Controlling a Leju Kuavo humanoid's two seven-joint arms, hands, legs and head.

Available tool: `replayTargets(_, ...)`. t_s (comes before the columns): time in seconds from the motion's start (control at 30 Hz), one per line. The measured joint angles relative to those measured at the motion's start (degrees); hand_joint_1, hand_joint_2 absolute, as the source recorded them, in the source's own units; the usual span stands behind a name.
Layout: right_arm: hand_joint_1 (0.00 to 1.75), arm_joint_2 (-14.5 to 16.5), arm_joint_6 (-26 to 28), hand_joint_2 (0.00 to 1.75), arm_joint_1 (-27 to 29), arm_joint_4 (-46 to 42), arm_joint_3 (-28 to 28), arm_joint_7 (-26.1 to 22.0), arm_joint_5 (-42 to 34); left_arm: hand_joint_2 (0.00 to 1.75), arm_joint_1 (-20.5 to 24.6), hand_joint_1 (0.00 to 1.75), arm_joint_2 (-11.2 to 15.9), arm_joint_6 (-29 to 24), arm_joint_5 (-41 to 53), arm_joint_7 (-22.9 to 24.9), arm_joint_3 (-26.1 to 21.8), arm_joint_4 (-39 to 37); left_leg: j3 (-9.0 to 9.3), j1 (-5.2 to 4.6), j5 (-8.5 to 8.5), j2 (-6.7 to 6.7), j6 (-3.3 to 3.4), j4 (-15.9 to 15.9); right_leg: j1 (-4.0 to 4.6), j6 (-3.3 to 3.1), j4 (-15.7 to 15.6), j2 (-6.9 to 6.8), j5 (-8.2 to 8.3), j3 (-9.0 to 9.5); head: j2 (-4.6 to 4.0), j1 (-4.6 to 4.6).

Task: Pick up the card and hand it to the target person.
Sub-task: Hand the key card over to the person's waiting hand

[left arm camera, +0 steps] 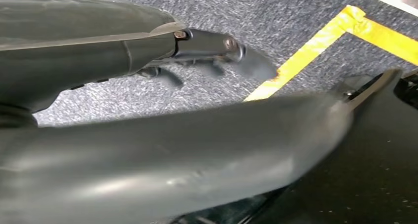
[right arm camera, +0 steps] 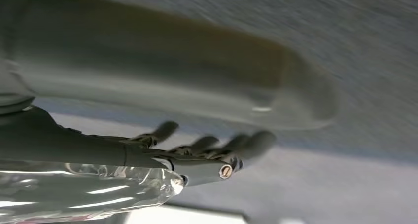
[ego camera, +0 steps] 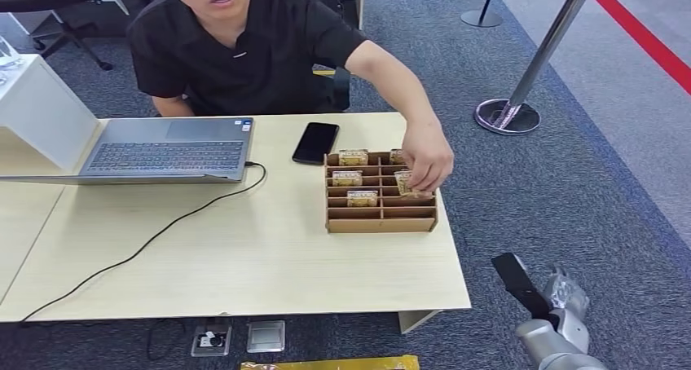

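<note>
Cards (ego camera: 362,197) stand crosswise in the tray (ego camera: 380,223); right hand (ego camera: 544,298) fingers seemingly spread, empty.

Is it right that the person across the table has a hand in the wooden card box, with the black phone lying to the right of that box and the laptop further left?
Not quite. In the head view the black phone lies just left of the wooden card box, between it and the laptop. The rest holds: the person's hand reaches into the box's right side.
</note>
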State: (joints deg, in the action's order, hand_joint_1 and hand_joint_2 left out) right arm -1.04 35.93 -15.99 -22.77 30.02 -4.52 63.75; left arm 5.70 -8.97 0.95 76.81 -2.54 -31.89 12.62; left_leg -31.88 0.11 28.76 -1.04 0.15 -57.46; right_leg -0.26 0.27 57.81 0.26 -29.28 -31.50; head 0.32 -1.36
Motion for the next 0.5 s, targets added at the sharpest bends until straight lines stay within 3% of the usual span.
replayTargets(0.03,1.75,-0.05,-1.11,1.75,0.69,0.98,0.49,1.25,0.15,1.75,0.03,1.75,0.01,0.35,0.00,-0.10,-0.01,-0.01,-0.01,0.00,0.00,0.00,0.00,0.00,0.00,0.00,0.00,0.00,0.00,-0.01,0.01,-0.03)
replayTargets(0.3,1.75,-0.08,-12.88,1.75,5.25,6.16,1.89,10.48,-0.59,1.75,0.87,1.75,0.66,1.51,-1.00,0.02,0.76,0.10,-0.01,0.00,0.00,0.01,0.00,0.02,0.00,-0.01,0.01,0.01,0.00,0.02,-0.01,0.04)
replayTargets(0.47,1.75,-0.05,-16.07,1.75,7.79,6.84,0.63,10.87,-6.25,1.75,0.12,1.75,1.19,1.54,-7.76,0.07,2.87,0.32,-0.02,0.00,0.01,0.04,0.00,0.02,0.00,-0.01,0.00,0.04,-0.01,-0.01,0.01,0.01)
replayTargets(0.5,1.69,-0.05,-16.52,1.75,8.15,6.89,0.21,10.75,-7.49,1.75,-0.11,1.57,1.28,1.52,-9.27,0.07,3.37,0.40,-0.02,0.00,0.01,0.04,0.00,0.02,0.00,-0.01,0.00,0.03,-0.01,-0.01,0.01,-0.02)
